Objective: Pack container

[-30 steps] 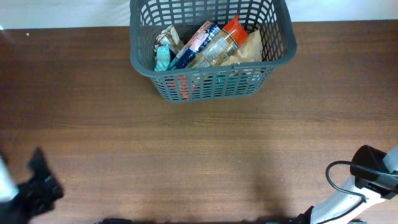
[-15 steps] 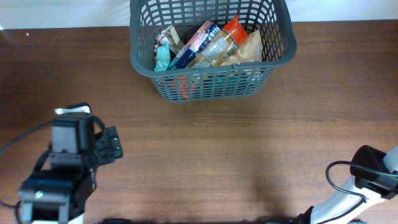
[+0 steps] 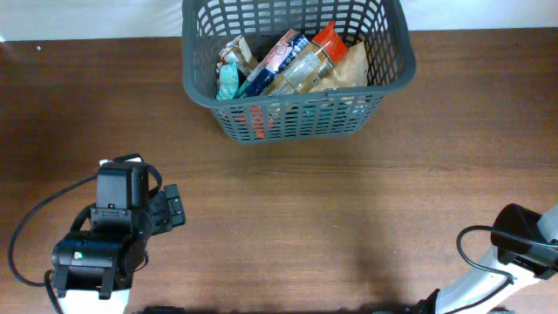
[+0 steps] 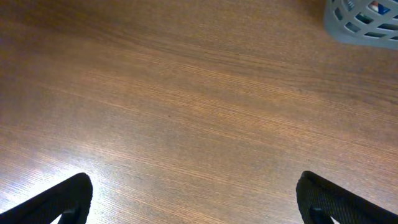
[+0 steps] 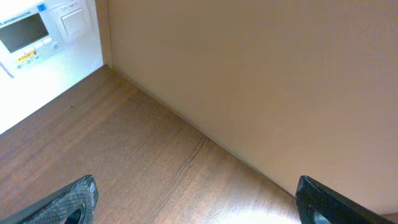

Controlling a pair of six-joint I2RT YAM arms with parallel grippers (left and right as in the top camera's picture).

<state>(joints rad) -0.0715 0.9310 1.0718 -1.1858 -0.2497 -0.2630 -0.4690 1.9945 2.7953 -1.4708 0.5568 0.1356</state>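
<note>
Container [image 3: 301,122] upright, mouth up, long axis left-right; left tool [image 4: 198,198], right tool [image 5: 198,200] gaping, empty.

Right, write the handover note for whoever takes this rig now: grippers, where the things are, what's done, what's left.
Left gripper: open, empty, well above bare table at the near left, apart from the container.
Right gripper: open, empty; its arm sits at the near right edge, and its camera does not show the container.
Container: upright at the far edge, centre.
Done: several packets lie inside it, leaning on one another.
Left: no loose packet shows on the table in the overhead view, so packing looks finished. Check off-camera for more items before retracting.
</note>
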